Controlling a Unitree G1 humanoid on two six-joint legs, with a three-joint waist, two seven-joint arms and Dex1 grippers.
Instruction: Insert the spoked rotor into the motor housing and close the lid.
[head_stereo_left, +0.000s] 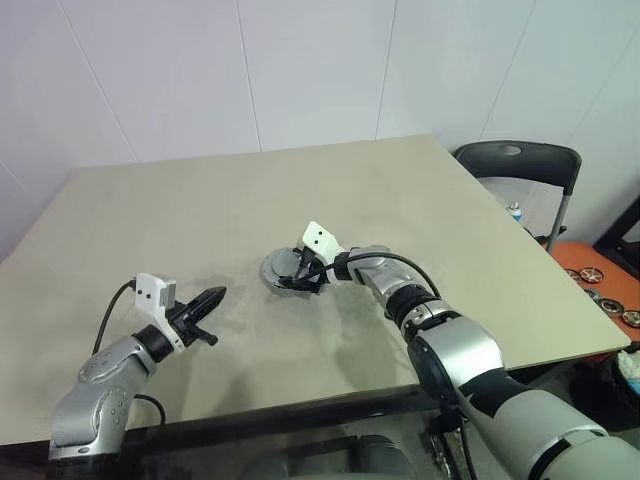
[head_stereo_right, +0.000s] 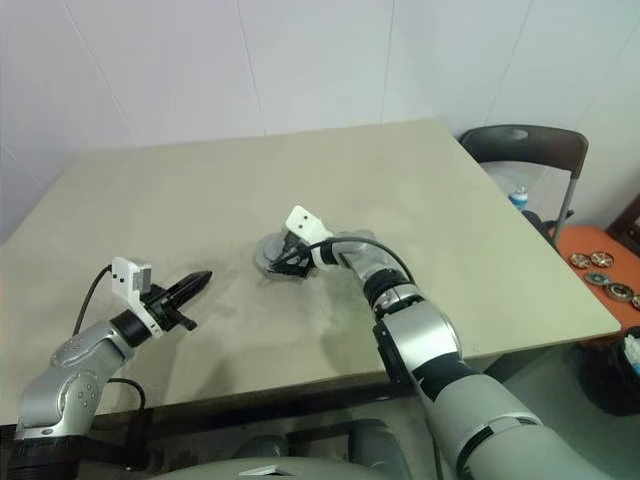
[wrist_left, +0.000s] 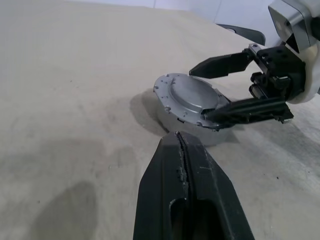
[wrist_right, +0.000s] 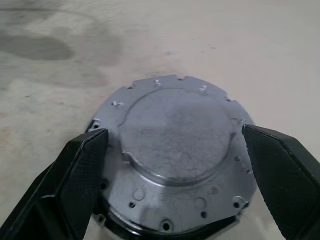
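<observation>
Lid, silver with a raised centre, sits on the motor housing mid-table; a light grey wall shows beneath it. Right gripper spread wide, one finger on each side of the lid, apparently not touching. Left gripper pinched closed, empty, well apart. Risk: closing off-centre could skid or tilt the lid off its seat. The right wrist view shows the rim screw holes; the head views hide these behind the gripper. Rotor presumably inside.

A beige table stands against white panelled walls (dark chair beside).
</observation>
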